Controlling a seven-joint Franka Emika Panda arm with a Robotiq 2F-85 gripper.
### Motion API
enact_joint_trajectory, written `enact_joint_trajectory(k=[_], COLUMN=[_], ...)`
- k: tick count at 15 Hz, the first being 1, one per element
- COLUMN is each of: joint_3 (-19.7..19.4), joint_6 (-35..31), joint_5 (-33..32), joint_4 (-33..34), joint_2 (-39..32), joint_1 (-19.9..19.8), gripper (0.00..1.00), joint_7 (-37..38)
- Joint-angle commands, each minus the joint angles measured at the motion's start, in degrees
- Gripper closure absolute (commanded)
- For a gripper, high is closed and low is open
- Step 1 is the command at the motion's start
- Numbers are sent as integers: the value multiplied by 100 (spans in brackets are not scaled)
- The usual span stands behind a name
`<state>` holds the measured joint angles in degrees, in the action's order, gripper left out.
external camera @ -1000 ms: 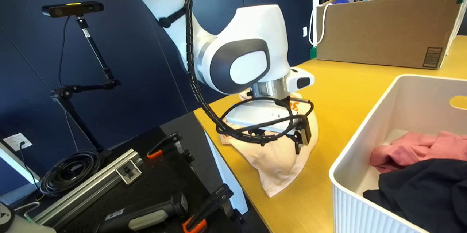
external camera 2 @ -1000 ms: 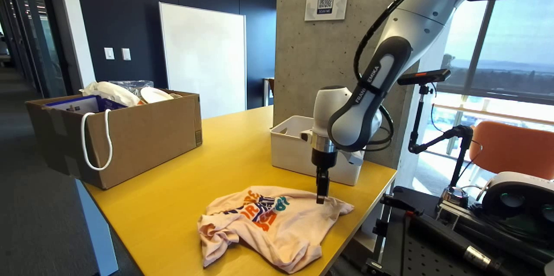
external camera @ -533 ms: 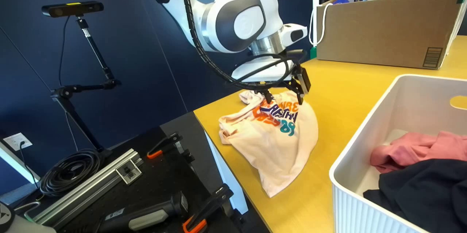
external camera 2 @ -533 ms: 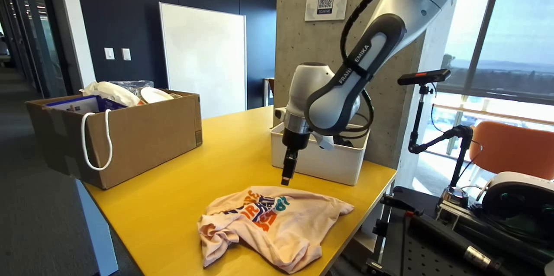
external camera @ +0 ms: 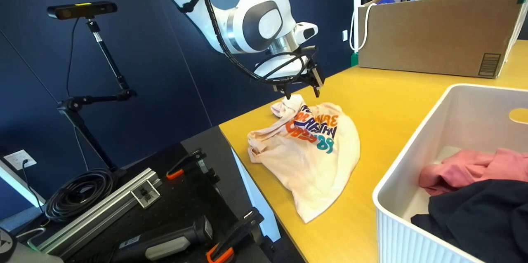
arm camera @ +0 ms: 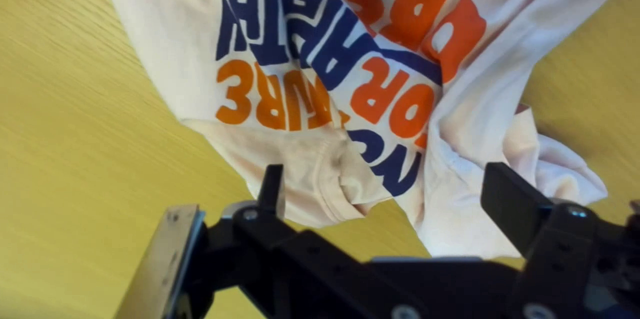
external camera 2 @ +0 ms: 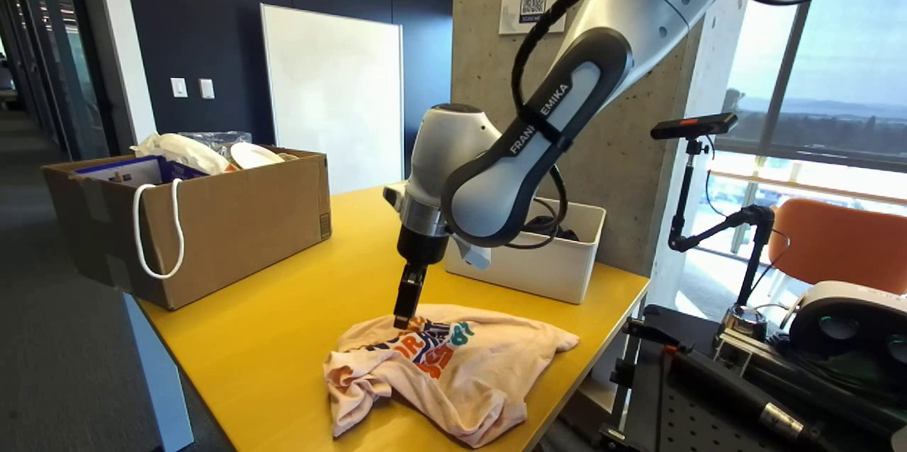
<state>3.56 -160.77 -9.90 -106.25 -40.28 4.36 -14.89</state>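
Observation:
A pale pink shirt (external camera: 305,168) with orange, purple and teal lettering lies crumpled on the yellow table (external camera 2: 283,317). My gripper (external camera: 302,95) hangs above its far, narrower end in an exterior view. Seen from elsewhere, the gripper (external camera 2: 402,324) overlaps the upper edge of the shirt (external camera 2: 489,374), near the print. The wrist view has the jaws spread wide, with the gripper (arm camera: 383,179) holding nothing. Between and beyond its fingers (arm camera: 512,209) show the neckline and lettering of the shirt (arm camera: 480,129). A gap seems to separate fingertips and fabric; its height is hard to judge.
A white ribbed bin (external camera: 412,240) holds a rose-pink cloth (external camera: 491,168) and a dark cloth (external camera: 478,217). A cardboard box (external camera 2: 241,225) full of items stands on the table. Alongside the table is a black cart (external camera: 177,201) with clamps, tools and a camera stand.
My gripper has risen from low over the shirt's bin-side end and travelled across toward the neckline end, dipping slightly in the last half second. It stays open; the shirt has not moved.

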Motion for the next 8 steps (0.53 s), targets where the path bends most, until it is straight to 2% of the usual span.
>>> enact_joint_trajectory(k=[1,8], joint_3=[69,33], joint_6=[147,309], joint_5=[-57,-125], joint_4=[506,1211], joint_2=[-458,-1011], joint_1=[75,376], gripper=[0,0], joint_7=[0,55])
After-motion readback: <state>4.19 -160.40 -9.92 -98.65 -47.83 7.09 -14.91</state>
